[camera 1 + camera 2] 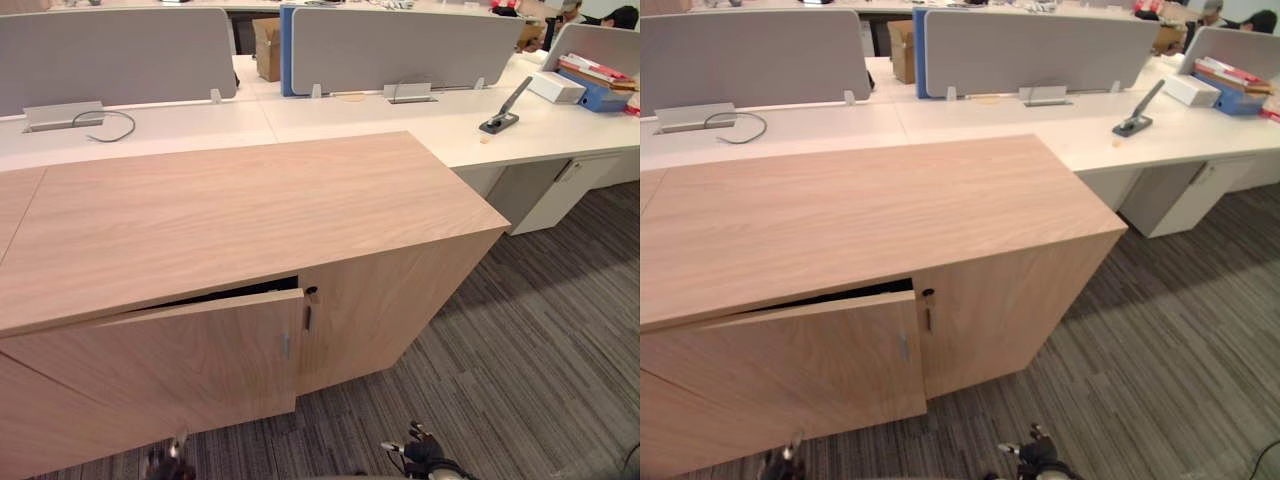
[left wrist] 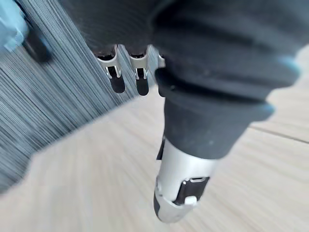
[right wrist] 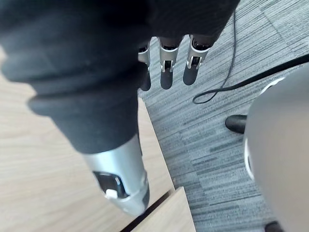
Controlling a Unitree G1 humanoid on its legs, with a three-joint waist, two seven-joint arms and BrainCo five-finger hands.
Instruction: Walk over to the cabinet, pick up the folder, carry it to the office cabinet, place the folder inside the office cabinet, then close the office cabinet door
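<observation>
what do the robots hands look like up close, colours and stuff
Both look alike. The left hand and the right hand each have a dark ribbed cover over the back and the wrist. Out of it come slim silver fingers with dark tips, and a thicker, rounded silver thumb with a small dark inset panel near its end.

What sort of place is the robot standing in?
Most likely an open-plan office: long white desks with grey divider screens, a low wooden cabinet in front with one door ajar, and grey striped carpet.
</observation>
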